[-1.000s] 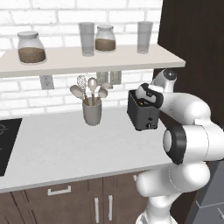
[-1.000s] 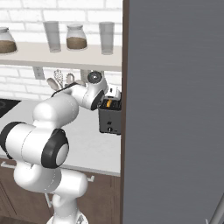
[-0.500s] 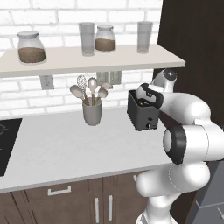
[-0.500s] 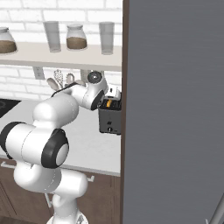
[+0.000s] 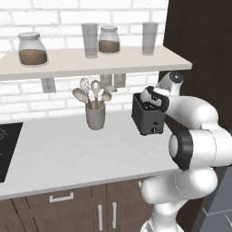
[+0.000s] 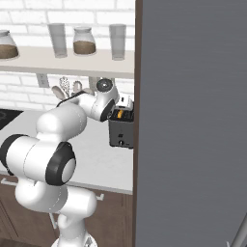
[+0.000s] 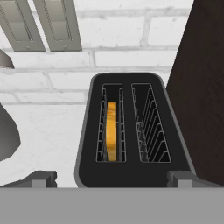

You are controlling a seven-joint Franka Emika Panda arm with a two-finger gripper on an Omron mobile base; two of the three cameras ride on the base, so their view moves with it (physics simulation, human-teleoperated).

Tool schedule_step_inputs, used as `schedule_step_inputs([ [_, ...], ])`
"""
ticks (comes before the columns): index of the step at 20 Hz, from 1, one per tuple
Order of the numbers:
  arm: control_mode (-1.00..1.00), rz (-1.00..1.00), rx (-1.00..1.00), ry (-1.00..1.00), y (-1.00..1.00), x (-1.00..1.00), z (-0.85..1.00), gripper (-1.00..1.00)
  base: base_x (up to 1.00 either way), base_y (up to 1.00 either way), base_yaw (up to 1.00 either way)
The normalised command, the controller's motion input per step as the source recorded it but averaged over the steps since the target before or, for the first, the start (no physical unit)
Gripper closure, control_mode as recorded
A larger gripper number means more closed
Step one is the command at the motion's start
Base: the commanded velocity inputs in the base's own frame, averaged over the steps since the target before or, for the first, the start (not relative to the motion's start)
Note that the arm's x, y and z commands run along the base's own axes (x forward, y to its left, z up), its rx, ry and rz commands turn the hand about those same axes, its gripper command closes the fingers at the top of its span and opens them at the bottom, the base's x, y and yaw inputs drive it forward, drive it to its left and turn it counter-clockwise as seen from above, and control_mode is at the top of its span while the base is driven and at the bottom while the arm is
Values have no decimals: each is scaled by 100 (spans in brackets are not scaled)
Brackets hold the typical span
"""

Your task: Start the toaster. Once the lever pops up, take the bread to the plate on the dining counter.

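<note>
- The toaster (image 7: 131,131) stands at the desk's (image 5: 68,154) right back corner, no readable lettering on it.
- Bread (image 7: 112,129) sits in its left slot.
- Fingers (image 7: 111,177) spread wide above it, holding nothing.

Bread (image 7: 112,131) sits deep in toaster (image 7: 131,131) slot, only crust edge seen. Toaster front cut by bottom edge in hand view; controls too small elsewhere.
</note>
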Motion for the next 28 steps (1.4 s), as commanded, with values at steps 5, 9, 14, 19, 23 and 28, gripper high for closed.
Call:
schedule_step_inputs([
  [5,-100,0,0,0,0,0,0,-100,0,0,0],
  [9,-100,0,0,0,0,0,0,-100,0,0,0],
  [14,-100,0,0,0,0,0,0,-100,0,0,0],
  [19,-100,0,0,0,0,0,0,-100,0,0,0],
  [23,-100,0,0,0,0,0,0,-100,0,0,0],
  [28,-100,0,0,0,0,0,0,-100,0,0,0],
])
